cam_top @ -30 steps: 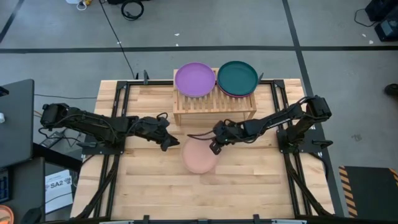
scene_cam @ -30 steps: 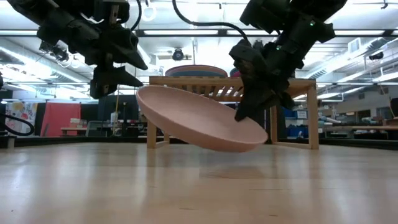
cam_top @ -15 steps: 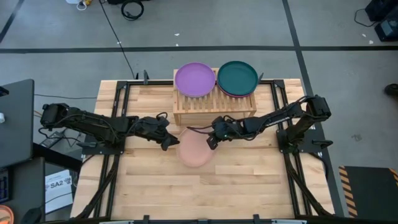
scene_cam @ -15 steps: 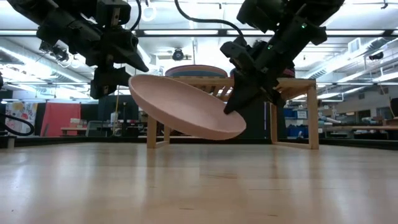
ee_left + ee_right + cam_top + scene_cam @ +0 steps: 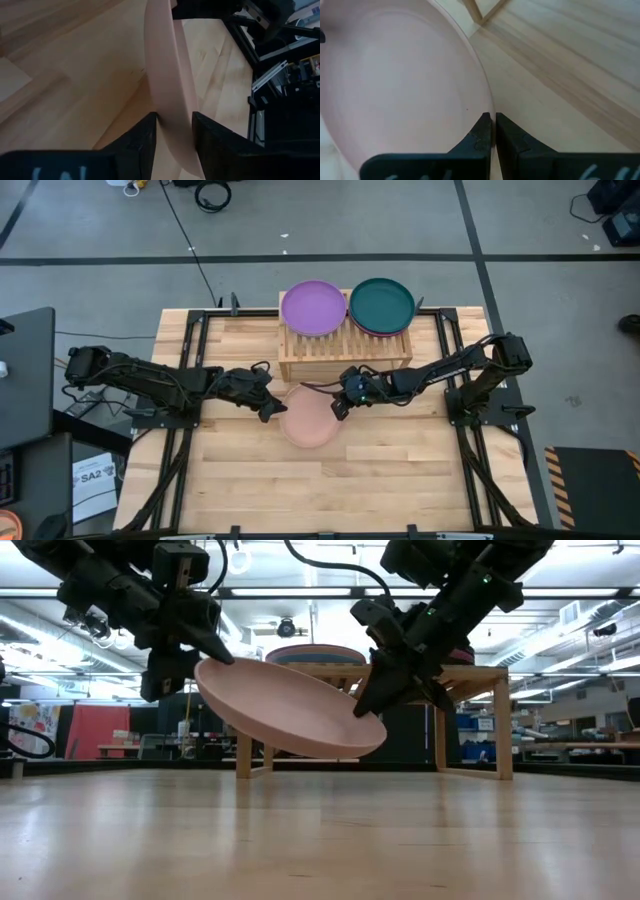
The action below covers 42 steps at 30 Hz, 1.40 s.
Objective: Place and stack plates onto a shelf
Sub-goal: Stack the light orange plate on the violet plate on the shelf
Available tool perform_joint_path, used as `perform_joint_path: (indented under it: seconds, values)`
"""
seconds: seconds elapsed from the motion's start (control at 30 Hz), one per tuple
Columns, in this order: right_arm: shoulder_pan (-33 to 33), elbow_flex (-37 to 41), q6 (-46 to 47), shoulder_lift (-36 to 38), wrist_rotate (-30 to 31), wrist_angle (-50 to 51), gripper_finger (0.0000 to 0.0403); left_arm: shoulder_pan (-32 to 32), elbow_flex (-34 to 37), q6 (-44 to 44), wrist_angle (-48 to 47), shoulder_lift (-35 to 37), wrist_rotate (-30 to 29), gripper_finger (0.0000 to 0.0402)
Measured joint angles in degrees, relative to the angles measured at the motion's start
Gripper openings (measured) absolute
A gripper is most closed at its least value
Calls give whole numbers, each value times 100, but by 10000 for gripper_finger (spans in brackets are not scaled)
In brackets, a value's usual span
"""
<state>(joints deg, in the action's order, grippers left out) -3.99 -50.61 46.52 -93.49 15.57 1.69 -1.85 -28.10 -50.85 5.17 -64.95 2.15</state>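
Peach plate, high view: I see the peach plate (image 5: 309, 420) mid-desk, just in front of the shelf (image 5: 345, 343), between both claws.
Shelf, high view: purple plate (image 5: 314, 308) on its left half, dark teal plate (image 5: 381, 304) on its right half, with a purple rim edge showing under the teal one.
Left claw, high view: left claw (image 5: 274, 409) sits at the peach plate's left rim; arm reaches in from the desk's (image 5: 400, 480) left side.
Right claw, high view: right claw (image 5: 338, 406) is on the plate's right rim; arm comes from the desk's right side.
Plate, low view: peach plate (image 5: 288, 710) is off the desk, tilted, left edge high, right edge low, in front of the shelf (image 5: 375, 690).
Claws, low view: left claw (image 5: 213, 652) meets the high rim, right claw (image 5: 362, 708) grips the low rim.
Left wrist view: plate rim (image 5: 167, 80) runs between my left fingers (image 5: 141, 142); fingers stand apart either side of it; I cannot tell whether they are pressing on it.
Right wrist view: right fingers (image 5: 482, 131) are pinched together on the plate's edge (image 5: 400, 85), clamped on it; a shelf leg (image 5: 479, 11) shows just beyond.
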Motion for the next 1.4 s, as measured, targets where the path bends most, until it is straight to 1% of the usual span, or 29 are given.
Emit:
perform_joint_path:
  seconds: [0.13, 0.3, 0.53, 0.7, 0.87, 1.1, 1.2, 1.4]
  values:
    - [-2, 0, -8, 0, -7, 2, 19, 0, 0, -12, -17, 0, -3, 116]
    - [-7, 0, -13, 0, -51, -14, 38, 3, 7, -15, -47, -2, -36, 100]
    - [-7, -7, -195, 7, -501, -244, 46, 3, 7, -1, -11, -2, -17, 84]
    - [-7, -4, -318, 7, -661, -449, 55, 3, 7, -2, -33, -2, -4, 75]
    - [-7, -4, -321, 7, -880, -600, 79, 1, 7, 0, -17, -2, -3, 67]
    - [-4, -4, -319, 7, -1243, -786, 128, 0, 7, 0, -7, -2, 0, 54]
    - [-7, -4, -320, 7, -1293, -856, 147, 0, 7, 0, -4, -2, 0, 52]
    - [-4, -4, -319, 7, -1526, -1003, 166, -2, 4, 0, -3, -2, 17, 52]
